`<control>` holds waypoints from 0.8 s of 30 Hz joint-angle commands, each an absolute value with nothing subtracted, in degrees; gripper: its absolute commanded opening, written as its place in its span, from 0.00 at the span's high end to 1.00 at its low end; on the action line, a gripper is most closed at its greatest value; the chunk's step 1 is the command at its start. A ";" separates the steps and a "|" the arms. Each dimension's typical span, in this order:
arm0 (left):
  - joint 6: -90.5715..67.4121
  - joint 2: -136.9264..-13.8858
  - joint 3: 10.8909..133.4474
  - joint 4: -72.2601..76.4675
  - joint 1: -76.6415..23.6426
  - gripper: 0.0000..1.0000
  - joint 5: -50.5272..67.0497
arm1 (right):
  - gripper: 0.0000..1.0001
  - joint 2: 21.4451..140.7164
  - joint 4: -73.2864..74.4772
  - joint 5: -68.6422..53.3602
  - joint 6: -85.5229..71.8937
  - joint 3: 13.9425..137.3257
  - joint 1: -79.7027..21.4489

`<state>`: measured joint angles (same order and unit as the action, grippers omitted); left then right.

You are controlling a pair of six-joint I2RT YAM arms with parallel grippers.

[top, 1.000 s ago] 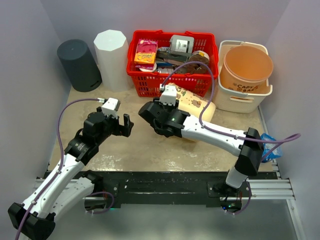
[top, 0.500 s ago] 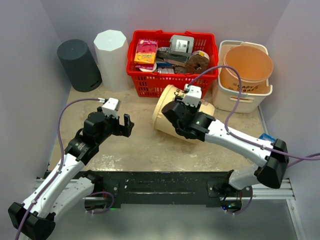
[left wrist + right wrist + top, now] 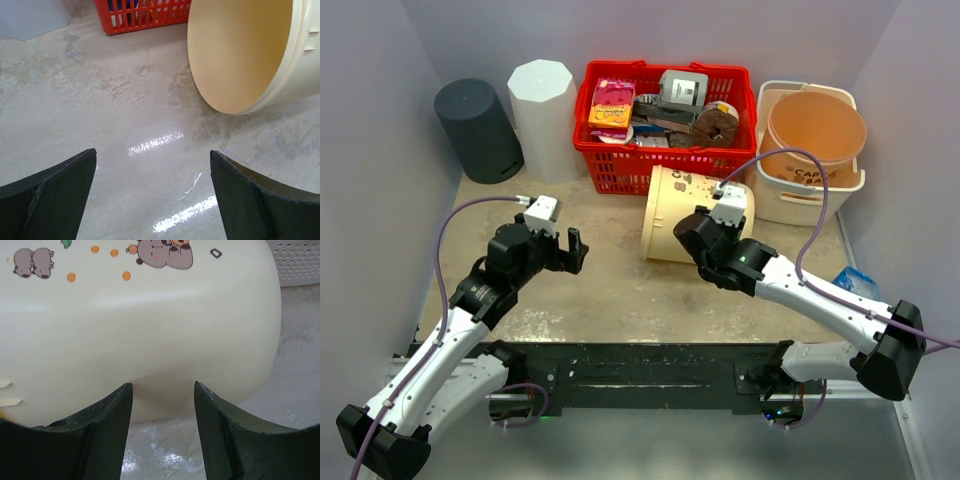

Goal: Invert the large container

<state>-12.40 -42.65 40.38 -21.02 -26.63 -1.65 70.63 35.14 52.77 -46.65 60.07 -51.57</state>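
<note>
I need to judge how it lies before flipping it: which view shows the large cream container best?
Top external: the container lies on its side before the red basket, mouth facing left. Left wrist shows only its open mouth; right wrist only a close patch of its printed wall.

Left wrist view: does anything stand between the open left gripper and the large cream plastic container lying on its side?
Nothing visible. Only bare tabletop lies between the left gripper and the cream plastic container's mouth; the red plastic basket stands behind, off that line.
</note>
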 commanded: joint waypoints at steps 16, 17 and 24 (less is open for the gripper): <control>-11.51 -43.07 39.90 -18.63 -25.84 0.01 -0.26 | 0.32 70.47 23.12 44.20 -39.20 68.19 -51.84; -11.51 -43.07 39.90 -18.55 -25.84 0.01 -0.26 | 0.31 72.14 23.55 45.08 -38.94 69.77 -53.07; -11.51 -42.98 39.82 -18.63 -25.49 0.01 -0.26 | 0.28 87.52 25.57 48.77 -43.06 78.57 -58.44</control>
<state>-12.40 -43.18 40.36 -20.64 -26.00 -0.75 82.04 25.19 45.10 -40.93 77.08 -57.17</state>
